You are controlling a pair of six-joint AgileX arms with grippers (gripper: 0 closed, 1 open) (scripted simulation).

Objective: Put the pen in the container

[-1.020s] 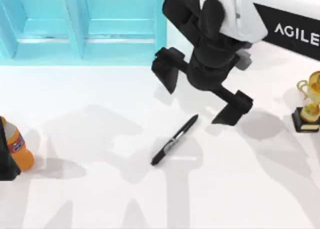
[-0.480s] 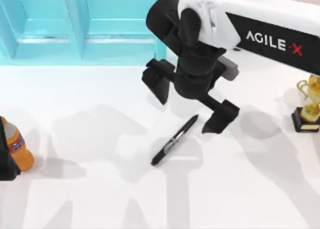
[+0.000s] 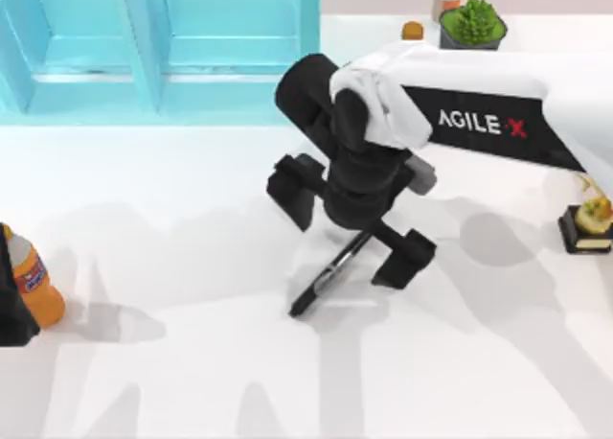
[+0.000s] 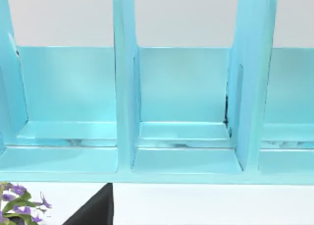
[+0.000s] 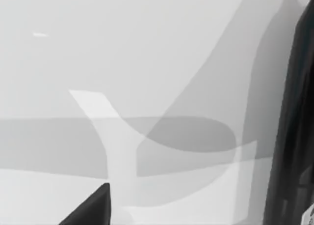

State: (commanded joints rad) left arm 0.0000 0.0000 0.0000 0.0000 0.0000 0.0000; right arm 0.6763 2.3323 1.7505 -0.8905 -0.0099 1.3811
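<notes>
The black pen [image 3: 319,283] lies slanted on the white table at mid-table, and its upper end is hidden under my right gripper [image 3: 350,224]. That gripper is open and hangs over the pen. One finger [image 3: 292,190] is on the pen's left and the other finger [image 3: 407,258] on its right. A dark fingertip [image 5: 93,208] shows over bare table in the right wrist view. The light-blue container [image 3: 144,65] stands at the back left, and its dividers [image 4: 125,87] face the left wrist camera. My left arm [image 3: 10,310] is parked at the table's left edge.
An orange bottle [image 3: 35,284] stands beside the left arm. A gold trophy [image 3: 589,219] is at the right edge. A green plant in a dark pot [image 3: 471,25] sits at the back right. Purple flowers [image 4: 19,205] show near the container.
My right gripper has moved left and toward the front of the table, from behind the pen to over its upper end. The pen has not moved.
</notes>
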